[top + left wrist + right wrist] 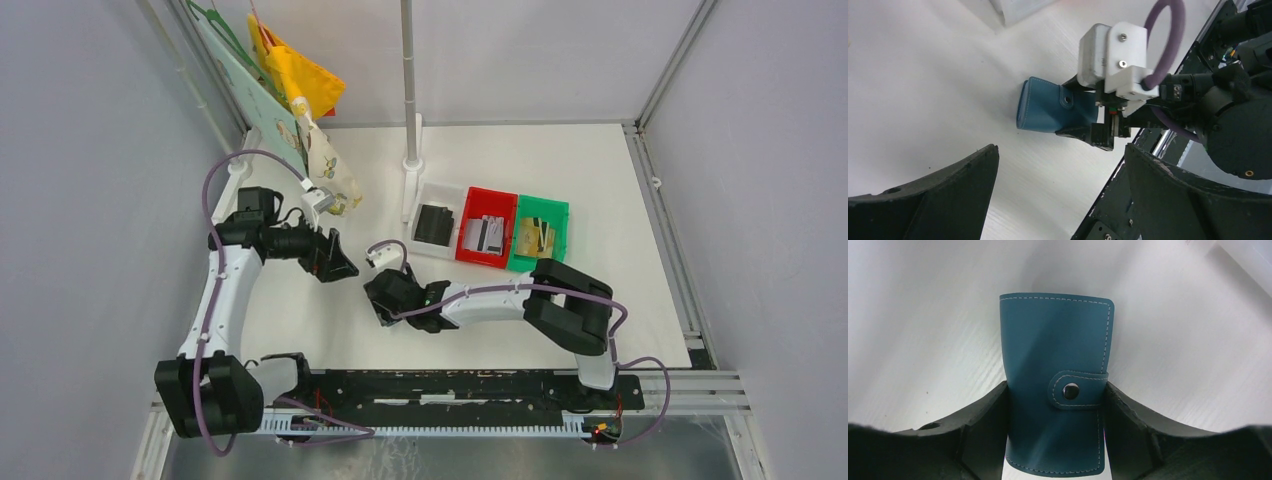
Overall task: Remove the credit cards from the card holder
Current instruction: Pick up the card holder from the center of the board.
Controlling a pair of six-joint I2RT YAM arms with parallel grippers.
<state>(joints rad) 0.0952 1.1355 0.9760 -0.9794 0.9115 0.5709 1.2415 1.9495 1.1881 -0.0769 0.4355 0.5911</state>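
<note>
The teal card holder (1053, 340) is folded shut with its snap tab fastened. My right gripper (1055, 405) is shut on its two long sides, low over the white table. It also shows in the left wrist view (1048, 107), sticking out of the right gripper (1070, 107). In the top view the right gripper (385, 300) hides it. My left gripper (1060, 150) is open and empty, a short way left of the holder (340, 265). Grey credit cards (487, 235) lie in the red bin and gold-toned ones (537, 238) in the green bin.
A clear bin with a flat black item (433, 224) stands beside the red bin (470, 250) and the green bin (555, 250). A white pole on a base (411, 150) stands behind them. Cloth bags (300, 90) hang at the back left. A black rail (450, 385) runs along the near edge.
</note>
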